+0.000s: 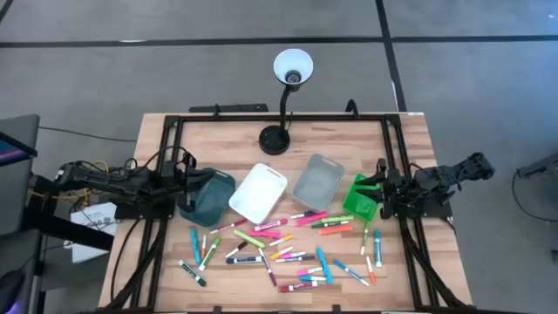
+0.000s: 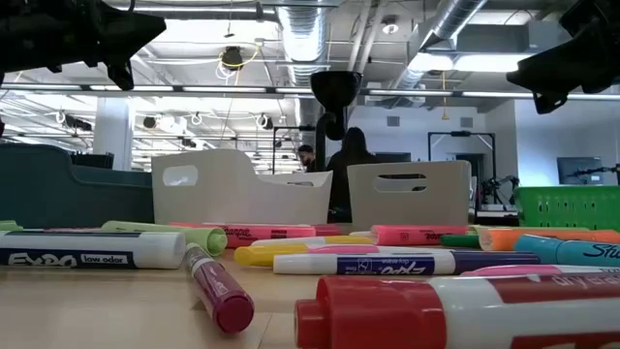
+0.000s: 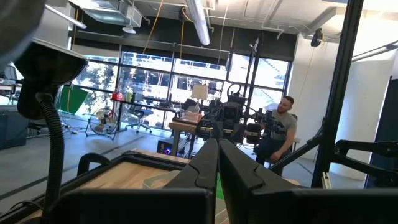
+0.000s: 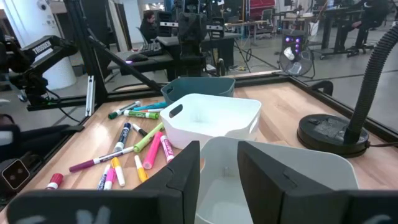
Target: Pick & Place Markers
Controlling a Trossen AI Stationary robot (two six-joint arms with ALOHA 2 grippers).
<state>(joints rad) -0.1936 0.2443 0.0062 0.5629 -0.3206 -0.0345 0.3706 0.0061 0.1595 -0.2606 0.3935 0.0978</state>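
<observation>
Across the middle of the wooden table (image 1: 410, 144) four small bins stand in a row. Farthest left is the teal bin (image 1: 209, 195), then the tilted white bin (image 1: 258, 192), the grey bin (image 1: 317, 181) and, at the right, the green bin (image 1: 360, 196). From above the white and grey bins show bare floors; what the teal and green bins hold cannot be told, since the arms partly cover them.

Nearer the front edge, the markers (image 1: 279, 246) lie loose on the tabletop in a wide scatter, none inside a bin as far as can be seen. Their long axes run every way: those at the left mostly stand close to front-to-back, those in the middle slant or lie nearly across the table, and a few beneath the green bin run front-to-back again. All lie flat.

Just beside the teal bin, the left gripper (image 1: 185, 185) is raised above the table with its jaws pressed together on nothing. At the green bin, the right gripper (image 1: 377, 194) is raised too, its jaws a narrow gap apart and empty.

A black gooseneck lamp (image 1: 283, 105) stands behind the bins.
</observation>
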